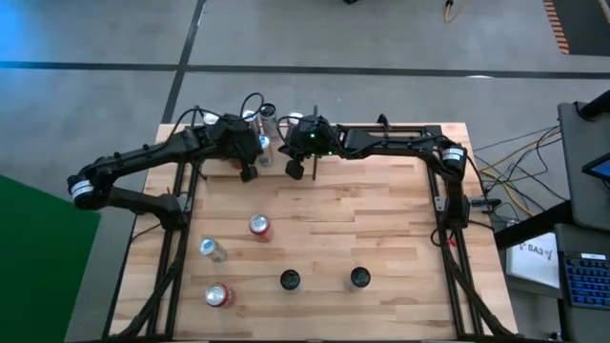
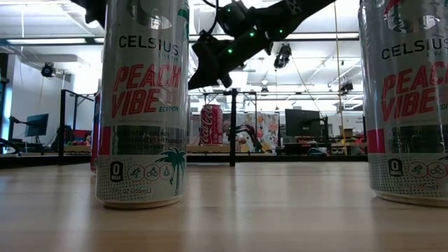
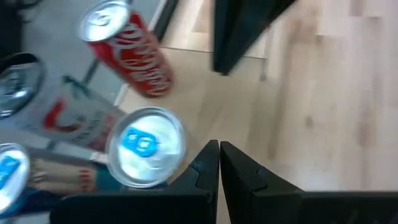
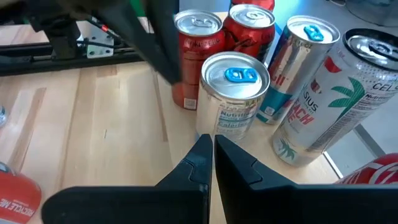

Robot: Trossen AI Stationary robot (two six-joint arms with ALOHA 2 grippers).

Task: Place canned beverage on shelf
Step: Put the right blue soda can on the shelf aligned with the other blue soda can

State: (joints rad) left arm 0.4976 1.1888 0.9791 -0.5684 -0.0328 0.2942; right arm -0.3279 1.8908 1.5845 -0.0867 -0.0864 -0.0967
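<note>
Near the front of the bench [image 1: 381,219] stand two black-topped cans [image 1: 290,279], with three cans to their left. At the far edge, the left claw [image 1: 247,173] and right claw [image 1: 297,171] hang clenched, empty, beside clustered cans [image 4: 233,99] on the shelf [image 4: 112,124].

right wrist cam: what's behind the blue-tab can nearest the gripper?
Behind the blue-tab can: two red cans and, upright on the shelf. Their lower parts are covered by it.
</note>
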